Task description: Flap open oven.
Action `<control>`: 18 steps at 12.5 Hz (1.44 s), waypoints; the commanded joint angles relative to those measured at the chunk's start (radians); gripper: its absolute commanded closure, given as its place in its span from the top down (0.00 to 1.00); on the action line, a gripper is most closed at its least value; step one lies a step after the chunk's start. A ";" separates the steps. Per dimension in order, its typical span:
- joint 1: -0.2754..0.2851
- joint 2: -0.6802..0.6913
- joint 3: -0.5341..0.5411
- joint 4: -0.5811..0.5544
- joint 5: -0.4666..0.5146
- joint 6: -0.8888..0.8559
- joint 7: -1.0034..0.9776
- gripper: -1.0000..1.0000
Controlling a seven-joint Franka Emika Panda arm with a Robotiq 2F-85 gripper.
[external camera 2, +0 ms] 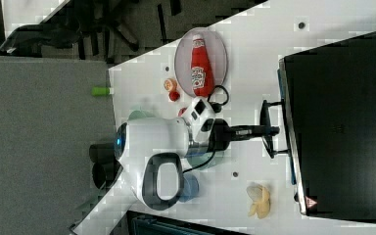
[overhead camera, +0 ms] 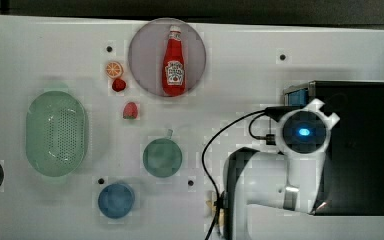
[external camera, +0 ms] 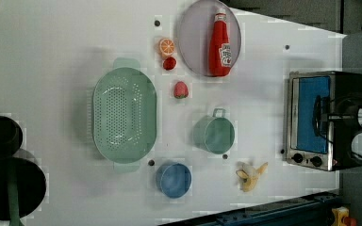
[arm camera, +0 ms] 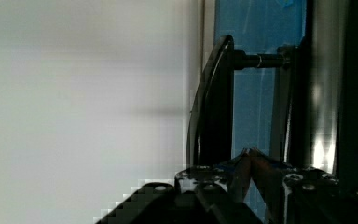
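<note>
White table [overhead camera: 40,50] with scattered kitchen stuff; the oven [external camera 2: 342,122] sits at the top view's right edge, door [arm camera: 261,28] facing the rest of the table and, by the look of it, not yet opened: blue glass flat against the frame. The arm reaches down toward the handle [arm camera: 214,102]. The claw [arm camera: 251,161] has its tips pressed nearly together with nothing pinched between them, and in the wrist view they sit in the gap between the bar and the glass, so it reads as a hook rather than a grip. Risks as I judge them: since the bar is only hooked, a pull that goes straight out instead of following the door's arc could let the tips slide off the bar, and the door would stay closed or snap back. If the hinge is stiff, the light oven could drag or tip across the table instead of opening. Tips so close to the glass could scrape it if the wrist tilts. The cable [overhead camera: 215,145] looping off the wrist could snag on a wider swing. The banana [external camera 2: 259,198] lies near the oven front, likely just beside the door's landing zone; the cup [overhead camera: 162,157] is well apart.
</note>
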 commanded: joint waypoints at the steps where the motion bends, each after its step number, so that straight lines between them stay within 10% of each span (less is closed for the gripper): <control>1: 0.069 0.039 0.077 -0.048 -0.092 0.006 0.242 0.18; 11: 0.211 0.284 0.165 -0.042 -0.643 -0.027 1.024 0.18; 18: 0.251 0.349 0.171 0.050 -0.577 0.007 1.122 0.18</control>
